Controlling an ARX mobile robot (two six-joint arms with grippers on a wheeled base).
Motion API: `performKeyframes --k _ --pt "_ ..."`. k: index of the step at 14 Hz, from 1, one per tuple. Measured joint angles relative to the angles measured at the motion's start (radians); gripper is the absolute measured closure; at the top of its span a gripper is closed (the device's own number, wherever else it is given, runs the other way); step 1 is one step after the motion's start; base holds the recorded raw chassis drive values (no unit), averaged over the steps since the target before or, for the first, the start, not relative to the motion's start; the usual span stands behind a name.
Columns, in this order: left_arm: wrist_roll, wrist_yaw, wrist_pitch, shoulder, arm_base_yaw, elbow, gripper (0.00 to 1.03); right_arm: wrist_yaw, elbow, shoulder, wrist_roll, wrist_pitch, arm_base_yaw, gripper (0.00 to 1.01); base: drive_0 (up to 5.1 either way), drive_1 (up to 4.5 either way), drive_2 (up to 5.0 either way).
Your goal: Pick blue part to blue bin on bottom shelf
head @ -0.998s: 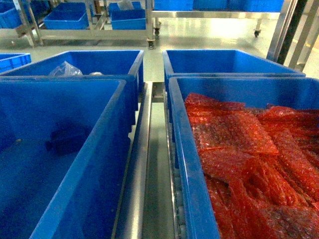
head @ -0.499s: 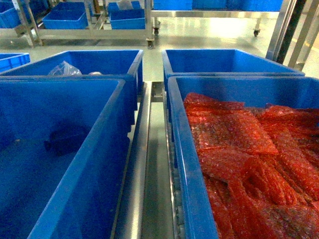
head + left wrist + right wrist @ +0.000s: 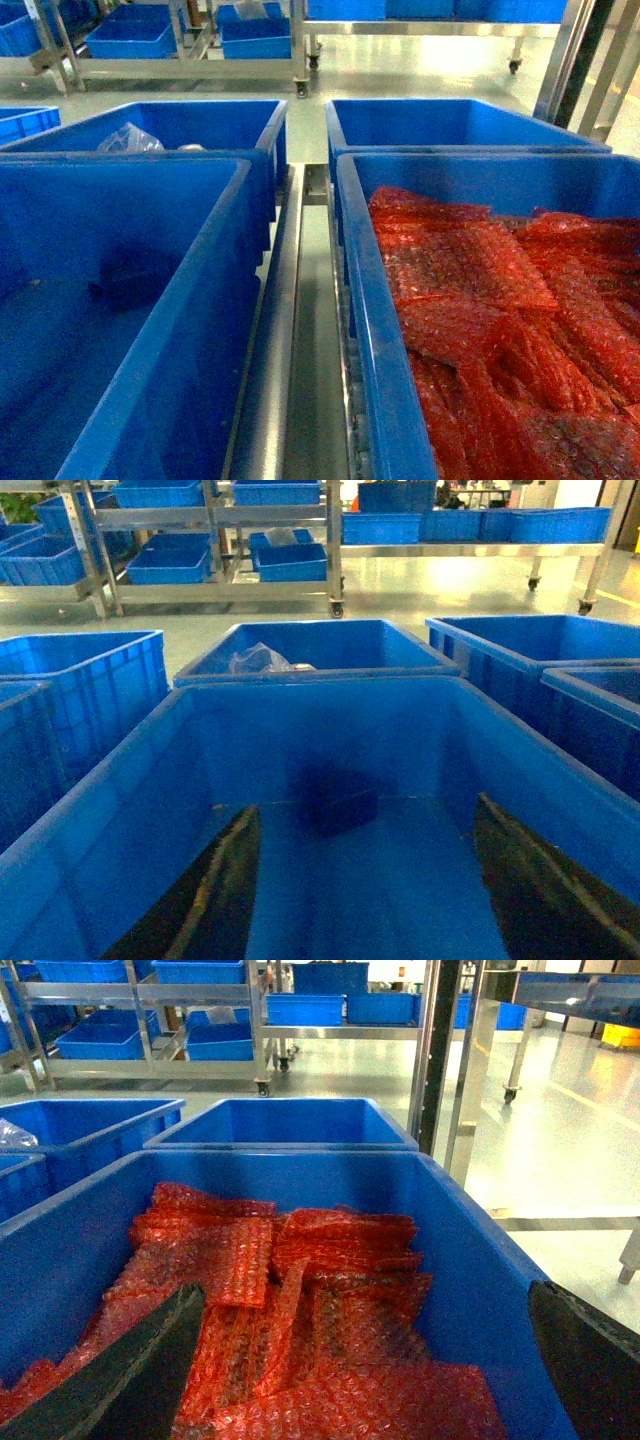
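Observation:
The blue part (image 3: 130,280) is a dark blue block lying on the floor of the near left blue bin (image 3: 200,330), towards its far wall. In the left wrist view the part (image 3: 338,805) lies just beyond my left gripper (image 3: 365,808), which is held level and open at the near side of that bin with nothing between its black fingers (image 3: 215,885). My right gripper (image 3: 365,1290) is open over the red bubble wrap (image 3: 330,1340) in the near right blue bin (image 3: 480,1290), holding nothing. The bins stand on the bottom shelf (image 3: 290,370), a steel roller rack. Neither gripper shows in the head view.
Two more blue bins stand behind: the far left one (image 3: 200,125) holds a clear plastic bag (image 3: 130,138), and the far right one (image 3: 450,125) looks empty. Grey rollers (image 3: 356,420) run beside the centre rail. Steel racks with blue bins (image 3: 255,40) stand across the floor. A steel post (image 3: 440,1060) rises at the right.
The head view has shifted a hair to one side. The part, the bins and the bubble wrap keep their places.

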Motion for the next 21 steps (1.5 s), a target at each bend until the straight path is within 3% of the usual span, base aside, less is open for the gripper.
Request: performKeyframes --k 2,3,21 --pt "0.000 0.000 0.000 0.000 0.000 0.000 0.11 0.000 0.000 0.000 0.000 0.000 0.000 0.03 0.0 0.00 0.0" --pt "0.000 0.000 0.000 0.000 0.000 0.000 0.04 0.000 0.000 0.000 0.000 0.000 0.000 0.03 0.0 0.00 0.0" --pt "0.000 0.000 0.000 0.000 0.000 0.000 0.05 0.000 0.000 0.000 0.000 0.000 0.000 0.03 0.0 0.00 0.0"
